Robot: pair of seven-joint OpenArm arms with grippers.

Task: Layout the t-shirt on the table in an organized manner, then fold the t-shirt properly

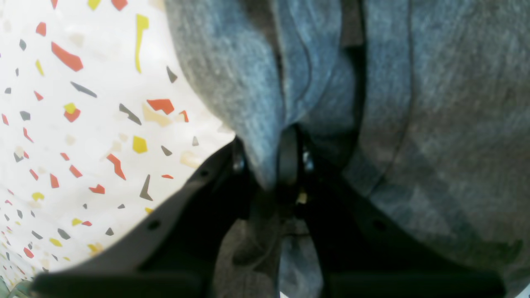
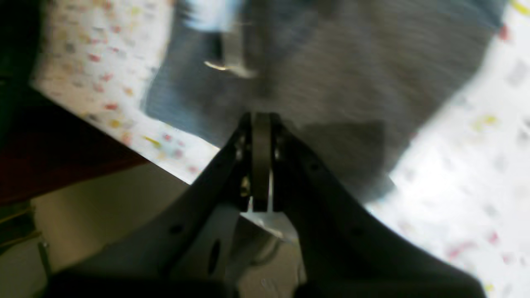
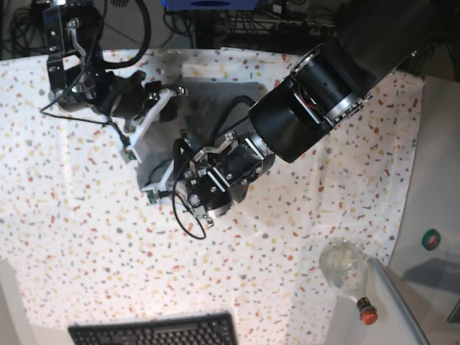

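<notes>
Pinching a bunched edge, the black left gripper [image 1: 265, 165] should draw the soft heather-grey t-shirt [image 1: 463, 124] over low and slowly on the speckled white table [image 1: 95, 136] (the black right gripper [image 2: 261, 120], clenched on nothing, waiting clear).

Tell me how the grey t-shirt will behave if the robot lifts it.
The t-shirt would probably hang floppy, since it bunches softly between the fingers of the left claw. It looks fairly light, thin knit, and may crease easily.

Close downward wrist views, higher base view looking down across the scene; speckled cloth [image 3: 323, 208] common to all.
</notes>
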